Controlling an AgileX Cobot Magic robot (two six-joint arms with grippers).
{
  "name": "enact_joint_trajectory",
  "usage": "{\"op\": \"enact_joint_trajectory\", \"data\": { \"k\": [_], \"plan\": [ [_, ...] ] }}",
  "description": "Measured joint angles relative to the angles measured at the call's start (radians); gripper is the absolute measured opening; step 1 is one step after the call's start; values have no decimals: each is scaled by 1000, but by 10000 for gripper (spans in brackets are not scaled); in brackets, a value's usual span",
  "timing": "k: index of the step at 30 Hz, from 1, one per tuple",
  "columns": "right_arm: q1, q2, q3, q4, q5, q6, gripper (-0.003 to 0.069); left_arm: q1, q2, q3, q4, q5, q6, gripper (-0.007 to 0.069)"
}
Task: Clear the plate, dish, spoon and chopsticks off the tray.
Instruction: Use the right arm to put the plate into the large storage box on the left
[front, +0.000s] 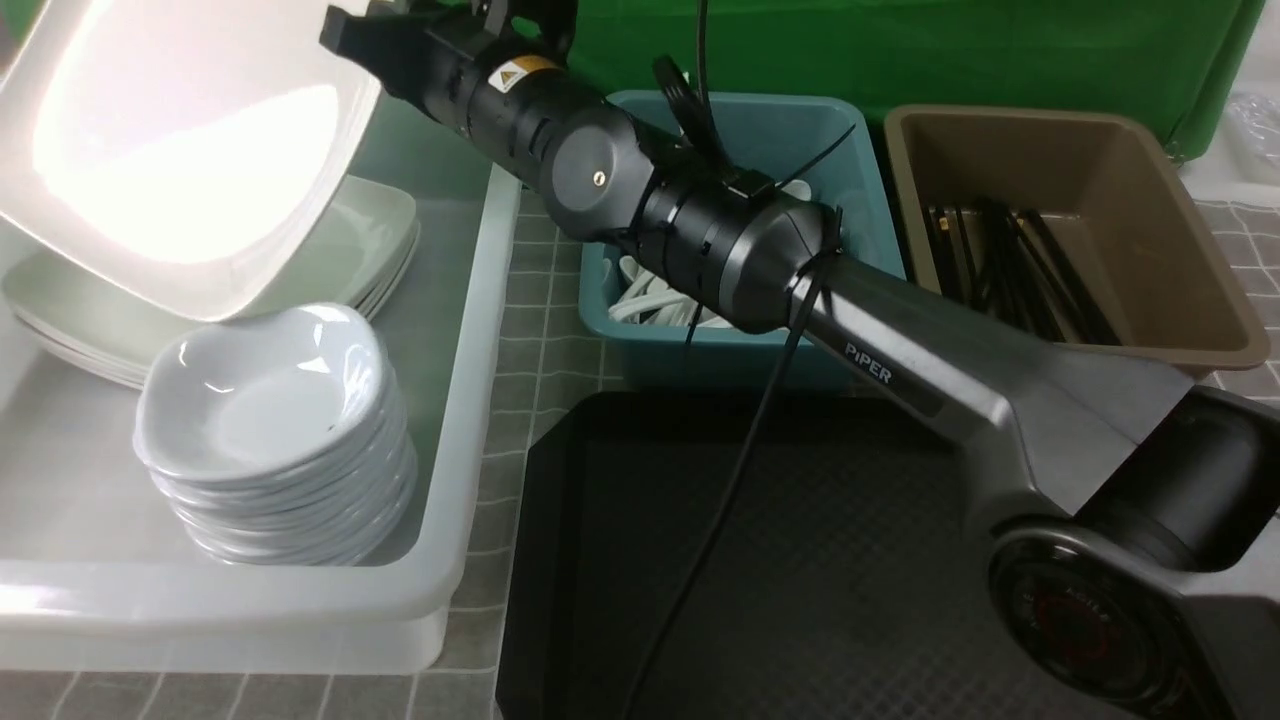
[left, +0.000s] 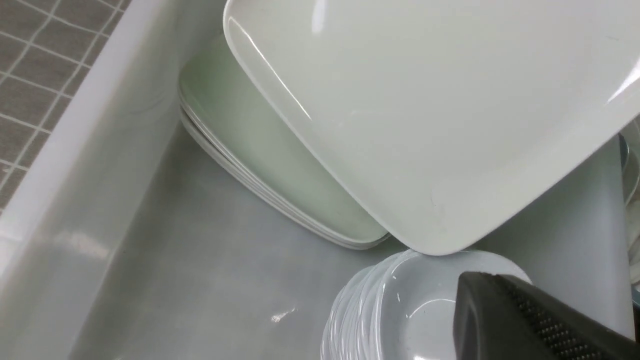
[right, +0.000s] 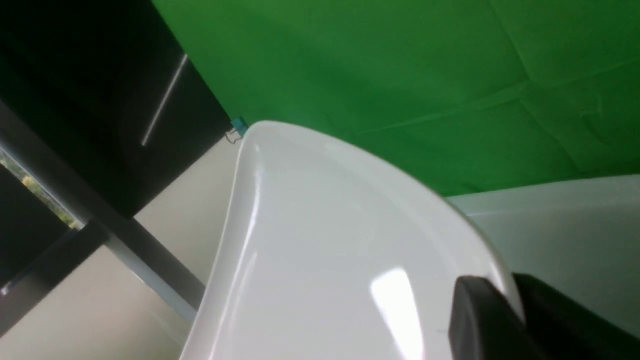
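Right now our right gripper (right: 507, 300) pinches the rim of the large glossy white square plate (front: 190, 150), one dark finger on each face of the edge, and holds it tilted in the air above the translucent white plastic bin (front: 480, 400) on the robot's left. Beneath it lie a stack of matching square plates (front: 385, 235) and a stack of small rounded white dishes (front: 270, 430); whether the plate's low corner touches the dishes we cannot tell. Our left gripper (left: 540, 320) is pressed together on nothing and hangs high up, outside the front view. Further out, the teal plastic bin (front: 850, 150) holds white spoons (front: 650, 295) and the brown plastic bin (front: 1100, 160) holds black chopsticks (front: 1010, 260). The large black textured plastic tray (front: 800, 560), on the grey gridded desk (front: 540, 330), shows no tableware where we can see it, though the right arm (front: 900, 350) hides a strip. We judge the dish, spoon and chopsticks sorted and the plate the last piece: it is off the tray, and what is left is lowering it flat onto the plate stack and letting go.
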Motion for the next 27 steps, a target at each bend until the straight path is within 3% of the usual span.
{"op": "enact_joint_trajectory", "data": {
  "k": [11,17,27],
  "plan": [
    [0,1,0,-4,-17,21,64,0,0,0,0,3,0,4],
    [0,5,0,-4,-43,-47,64,0,0,0,0,3,0,4],
    [0,45,0,-1,-53,-61,68,0,0,0,-4,6,0,4]
  ]
}}
